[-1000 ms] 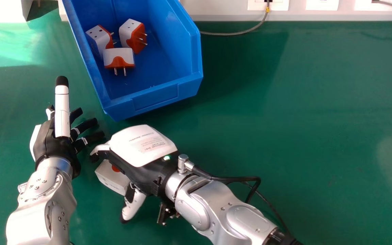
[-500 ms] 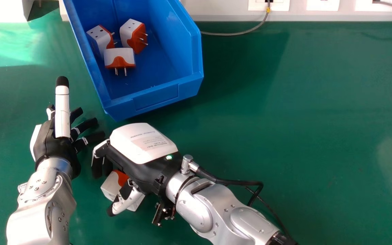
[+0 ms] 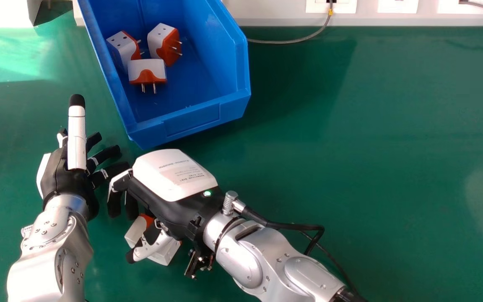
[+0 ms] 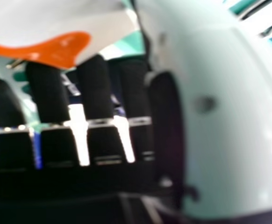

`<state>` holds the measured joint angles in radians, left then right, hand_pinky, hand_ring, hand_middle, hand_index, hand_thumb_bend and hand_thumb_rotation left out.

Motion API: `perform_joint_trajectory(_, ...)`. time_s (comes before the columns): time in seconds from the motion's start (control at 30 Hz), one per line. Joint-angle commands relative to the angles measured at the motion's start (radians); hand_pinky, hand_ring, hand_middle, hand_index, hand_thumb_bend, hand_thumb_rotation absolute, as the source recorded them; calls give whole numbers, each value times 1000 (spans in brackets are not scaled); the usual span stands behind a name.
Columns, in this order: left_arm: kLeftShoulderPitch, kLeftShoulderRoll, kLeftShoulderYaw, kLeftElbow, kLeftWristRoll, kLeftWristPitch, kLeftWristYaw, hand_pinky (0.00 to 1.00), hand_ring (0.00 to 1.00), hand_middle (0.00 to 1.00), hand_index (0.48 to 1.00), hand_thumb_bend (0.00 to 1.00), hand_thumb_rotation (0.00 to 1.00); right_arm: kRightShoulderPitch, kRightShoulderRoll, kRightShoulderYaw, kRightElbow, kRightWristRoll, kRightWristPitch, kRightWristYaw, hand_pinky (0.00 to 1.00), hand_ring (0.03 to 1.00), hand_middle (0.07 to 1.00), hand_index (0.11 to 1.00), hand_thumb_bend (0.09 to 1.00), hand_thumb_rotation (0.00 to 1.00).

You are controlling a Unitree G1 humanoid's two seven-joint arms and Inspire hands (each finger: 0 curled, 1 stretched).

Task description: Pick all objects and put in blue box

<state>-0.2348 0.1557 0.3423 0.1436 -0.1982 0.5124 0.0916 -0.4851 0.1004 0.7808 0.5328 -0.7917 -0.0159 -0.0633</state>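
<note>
Nearer the robot, the loose adapter plug (image 3: 166,254) had been shifted since the first frame, and the thumb (image 3: 154,247) of the right hand (image 3: 164,209) had been brought across it. It was seen on the green table (image 3: 350,167), partly covered by that hand, whose fingers had just been curled inward. The left hand (image 3: 63,178) was held spread beside it. Three similar plugs (image 3: 147,69) had already been placed in the blue box (image 3: 193,121). The piece was judged light and rigid, its smooth shell rather slippery, its metal pins the part most easily bent. It was best gripped across opposite flat white sides, thumb against fingers, with the pins kept free of pressure.
</note>
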Motion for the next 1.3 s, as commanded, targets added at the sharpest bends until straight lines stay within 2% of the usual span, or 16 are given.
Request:
perform_joint_trajectory(0.0, 21, -4, -8, 4, 0, 26, 1, 683, 780, 911, 1000, 818, 936, -7, 6, -5, -31, 0, -16, -7, 287, 380, 485, 550, 515, 3)
perform_joint_trajectory(0.13, 24, -4, -7, -6, -2, 33, -1, 686, 781, 911, 1000, 815, 936, -10, -6, 11, -56, -20, 7, 34, 293, 375, 483, 552, 512, 2)
perform_joint_trajectory(0.23, 23, -5, -5, -10, -6, 39, -1, 688, 782, 912, 1000, 813, 936, -22, -34, 49, -124, -81, 79, 155, 295, 374, 479, 553, 511, 1)
perform_joint_trajectory(0.33, 18, -6, -2, 0, -5, 36, 2, 688, 782, 912, 1000, 812, 936, -33, -47, 73, -208, -125, 173, 326, 311, 386, 483, 544, 512, 1)
perform_joint_trajectory(0.37, 16, -6, -1, 4, -5, 35, 3, 688, 783, 912, 1000, 812, 936, -35, -48, 77, -233, -133, 204, 381, 371, 458, 545, 534, 512, 24)
perform_joint_trajectory(0.4, 16, -8, 0, 1, -5, 37, 6, 688, 783, 912, 1000, 812, 936, -34, -45, 77, -254, -134, 232, 428, 371, 458, 545, 534, 512, 24)
perform_joint_trajectory(0.43, 15, -9, -1, 2, -3, 37, 8, 688, 783, 913, 1000, 813, 936, -29, -43, 75, -272, -132, 253, 460, 441, 528, 609, 575, 560, 19)
perform_joint_trajectory(0.47, 14, -9, -1, 2, -2, 37, 11, 688, 783, 913, 1000, 813, 936, -23, -41, 74, -285, -131, 267, 477, 441, 528, 609, 575, 560, 19)
perform_joint_trajectory(0.5, 13, -10, -2, 0, -1, 40, 14, 688, 783, 913, 1000, 814, 936, -18, -39, 73, -296, -130, 280, 489, 505, 593, 665, 614, 609, 15)
perform_joint_trajectory(0.53, 14, -11, -3, -4, -2, 43, 15, 688, 783, 913, 1000, 814, 936, -14, -39, 74, -303, -131, 288, 495, 505, 593, 665, 614, 609, 15)
perform_joint_trajectory(0.63, 17, -13, -3, -13, -4, 47, 19, 687, 782, 911, 1000, 817, 937, -17, -41, 81, -309, -134, 300, 506, 655, 767, 814, 714, 763, 10)
perform_joint_trajectory(0.77, 12, -9, -5, 1, 0, 41, 20, 688, 783, 909, 1000, 819, 938, -33, -41, 92, -299, -143, 308, 524, 759, 885, 919, 785, 868, 11)
perform_joint_trajectory(0.87, 13, -9, -4, -4, -2, 44, 19, 687, 782, 907, 1000, 819, 938, -39, -44, 94, -300, -141, 309, 533, 790, 917, 948, 808, 897, 23)
perform_joint_trajectory(1.07, 17, -10, -5, -8, -4, 38, 14, 687, 780, 905, 1000, 819, 938, -42, -52, 94, -314, -137, 311, 546, 843, 967, 983, 841, 953, 81)
perform_joint_trajectory(1.17, 13, -10, -3, 4, -7, 32, 10, 690, 784, 908, 1000, 819, 938, -43, -57, 91, -320, -135, 308, 554, 868, 986, 994, 853, 979, 120)
perform_joint_trajectory(1.27, 16, -11, -3, -6, -9, 36, 8, 692, 787, 911, 1000, 819, 937, -46, -62, 88, -335, -133, 311, 574, 880, 993, 997, 859, 990, 139)
